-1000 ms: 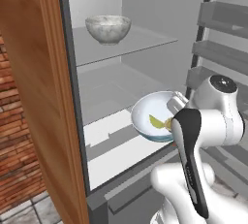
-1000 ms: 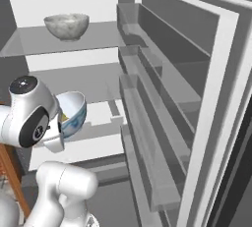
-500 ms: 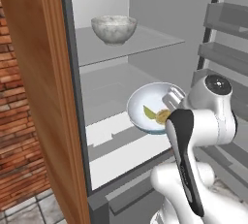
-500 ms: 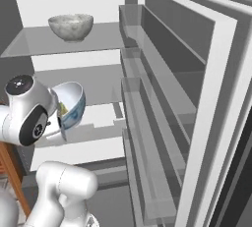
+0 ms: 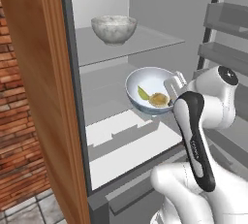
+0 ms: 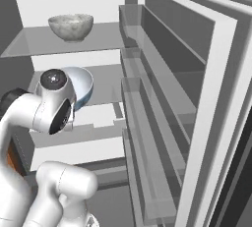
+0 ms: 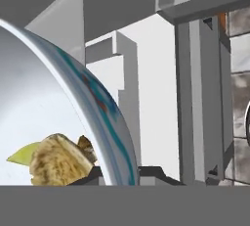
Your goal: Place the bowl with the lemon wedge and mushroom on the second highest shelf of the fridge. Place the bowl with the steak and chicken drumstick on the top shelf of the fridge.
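Since a second ago the arm has carried the blue-rimmed bowl [image 5: 151, 90] higher and deeper into the open fridge [image 5: 160, 34]. Its fingers [image 5: 175, 83] are pinched shut on the bowl's right rim (seen from the left base view), and the bowl sits tilted in the air just below the upper glass shelf [image 5: 138, 41]. Inside it lie the lemon wedge [image 5: 143, 93] and the mushroom [image 5: 158, 100], touching. On that upper shelf stands a speckled grey bowl [image 5: 114, 28], upright, well apart from the held one.
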Robot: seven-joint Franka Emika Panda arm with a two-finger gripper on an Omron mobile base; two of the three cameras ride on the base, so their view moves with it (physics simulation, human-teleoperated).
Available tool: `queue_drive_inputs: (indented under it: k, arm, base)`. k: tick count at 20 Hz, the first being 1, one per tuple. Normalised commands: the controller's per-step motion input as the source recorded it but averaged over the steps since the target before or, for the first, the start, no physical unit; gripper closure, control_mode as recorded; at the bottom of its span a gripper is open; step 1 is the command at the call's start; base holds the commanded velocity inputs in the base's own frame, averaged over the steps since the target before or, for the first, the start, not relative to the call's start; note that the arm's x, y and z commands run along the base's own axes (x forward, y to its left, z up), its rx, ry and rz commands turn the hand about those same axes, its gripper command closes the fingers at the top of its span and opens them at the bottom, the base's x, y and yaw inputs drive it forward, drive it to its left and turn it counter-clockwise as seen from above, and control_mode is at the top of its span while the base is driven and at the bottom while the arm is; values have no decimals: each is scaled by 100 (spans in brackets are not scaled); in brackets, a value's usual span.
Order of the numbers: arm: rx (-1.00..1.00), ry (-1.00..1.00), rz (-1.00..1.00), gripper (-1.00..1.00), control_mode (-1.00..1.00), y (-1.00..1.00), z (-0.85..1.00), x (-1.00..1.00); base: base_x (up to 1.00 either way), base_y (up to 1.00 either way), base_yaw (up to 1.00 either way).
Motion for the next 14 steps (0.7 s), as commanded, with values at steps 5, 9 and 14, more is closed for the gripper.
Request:
queue_drive_inputs:
  k: [5, 9, 14]
  arm:
    - [0, 4, 1, 100, -100, 19, -6, 29]
    - [-5, 0, -3, 100, -100, 43, -26, 99]
    - [0, 0, 0, 100, -100, 26, -20, 85]
  base:
    - [0, 0, 0]
    - [0, 0, 0]
    - [0, 0, 0]
